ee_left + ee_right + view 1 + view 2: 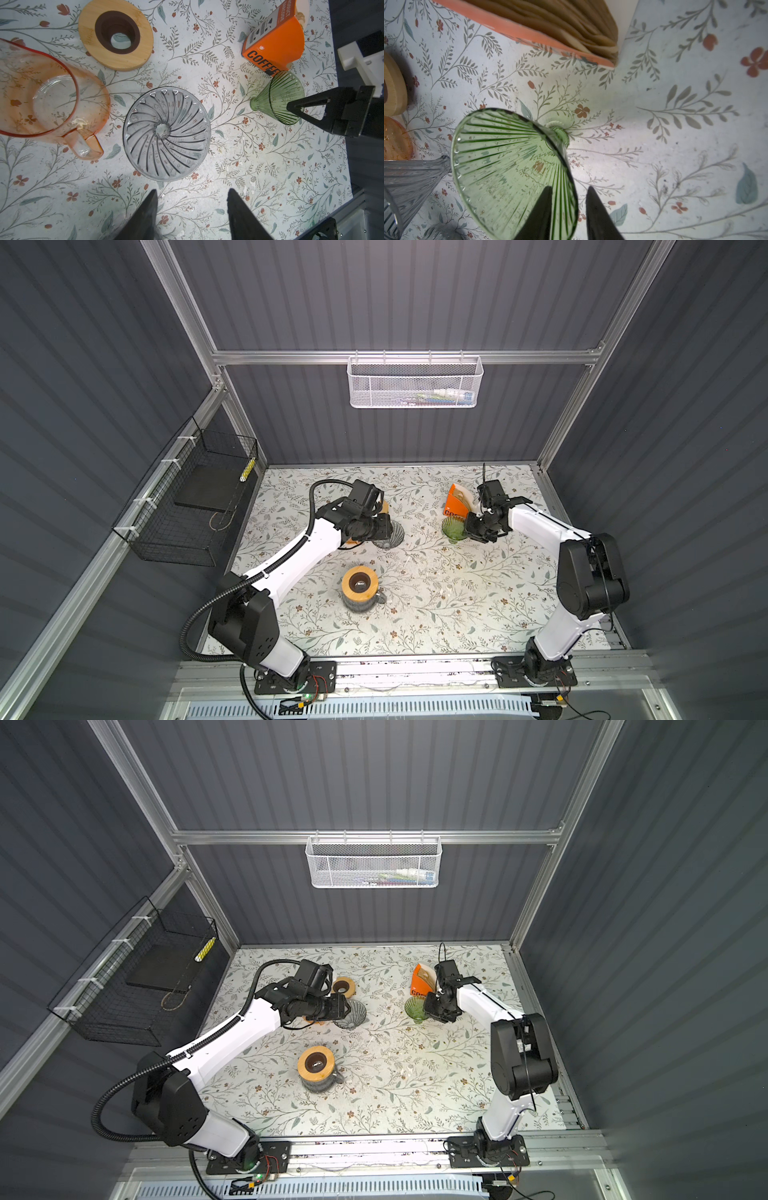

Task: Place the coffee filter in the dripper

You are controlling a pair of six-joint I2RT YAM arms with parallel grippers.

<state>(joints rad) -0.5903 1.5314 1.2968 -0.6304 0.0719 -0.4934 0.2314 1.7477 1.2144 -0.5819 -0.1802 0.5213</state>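
Trouble looms at the rim of the green dripper [508, 158], which stands near the far right of the table [436, 605]. The right gripper [569, 188] has one finger inside the cone and one outside. The fingers are narrowly parted, with the thin wall between them, and not visibly clamped. A pinch on so slim and slick an edge could slip, or could lever the wide-mouthed cone over on its small foot. The box [274, 41] sits just behind the dripper, so a shove that way could knock it down. The filters [571, 22], the task's object, are stacked inside that box; none shows outside it, and neither dripper holds one. Packed tight, they may come away several at once when drawn. The left gripper [192, 190] hangs spread and empty above the clear dripper [166, 133]. The pitcher [41, 93] is just beside that dripper, so a careless descent could clip glass.
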